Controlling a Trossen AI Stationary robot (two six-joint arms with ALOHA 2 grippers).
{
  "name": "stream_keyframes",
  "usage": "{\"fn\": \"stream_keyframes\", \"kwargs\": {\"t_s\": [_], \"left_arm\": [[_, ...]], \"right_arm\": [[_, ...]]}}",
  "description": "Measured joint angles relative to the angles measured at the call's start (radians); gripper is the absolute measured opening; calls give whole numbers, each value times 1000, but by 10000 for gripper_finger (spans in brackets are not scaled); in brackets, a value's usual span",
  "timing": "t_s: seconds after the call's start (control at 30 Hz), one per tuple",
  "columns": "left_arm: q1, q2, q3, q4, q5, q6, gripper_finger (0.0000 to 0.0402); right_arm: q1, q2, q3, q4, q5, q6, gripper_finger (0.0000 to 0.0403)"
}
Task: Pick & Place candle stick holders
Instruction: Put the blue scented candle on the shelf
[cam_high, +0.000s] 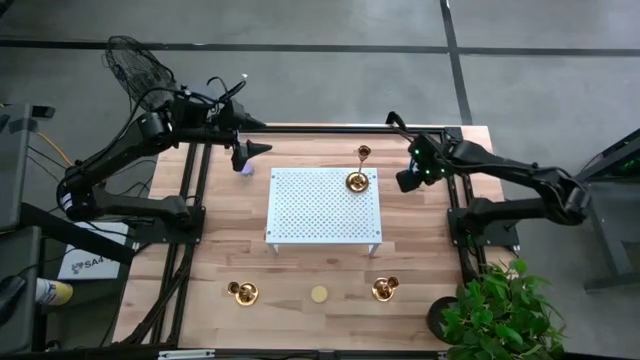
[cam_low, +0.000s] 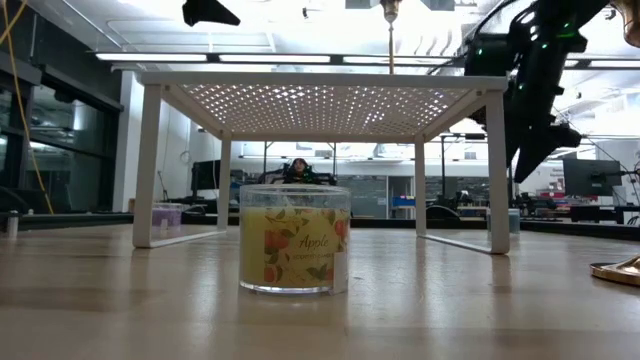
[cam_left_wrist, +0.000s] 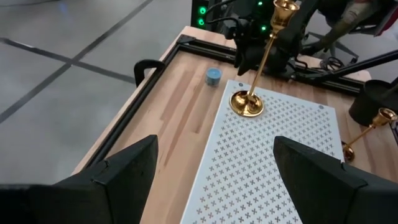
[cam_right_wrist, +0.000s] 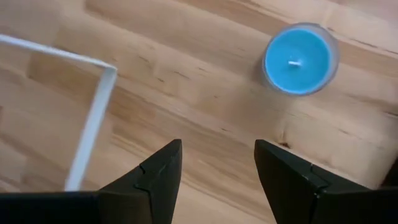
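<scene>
One holder (cam_high: 357, 180) stands upright on the white rack (cam_high: 320, 205), two more (cam_high: 243, 292) (cam_high: 385, 289) on the wood table (cam_high: 420, 260); only the low view shows the yellow candle's (cam_low: 294, 238) label and the office behind; left gripper (cam_high: 258, 150) and right gripper (cam_high: 404, 181) both released, empty.

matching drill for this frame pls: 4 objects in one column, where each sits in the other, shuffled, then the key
Things:
1. tall candle stick holder
2. yellow candle
3. blue candle
4. left gripper

Places:
A. on the wooden table, near edge, between two brass holders
B. standing on the white perforated shelf, right far corner
C. open, beside the shelf's left far corner
D. on the wood below the open right gripper

Pairs: 1-B, 2-A, 3-D, 4-C
</scene>
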Motion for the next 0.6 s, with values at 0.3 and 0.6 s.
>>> {"fn": "stream_keyframes", "kwargs": {"t_s": [0.3,0.6], "left_arm": [[0,0,0,0,9,8,314],[0,0,0,0,9,7,314]], "right_arm": [[-99,108,0,0,1,-202,197],[-103,143,1,15,45,-538,197]]}}
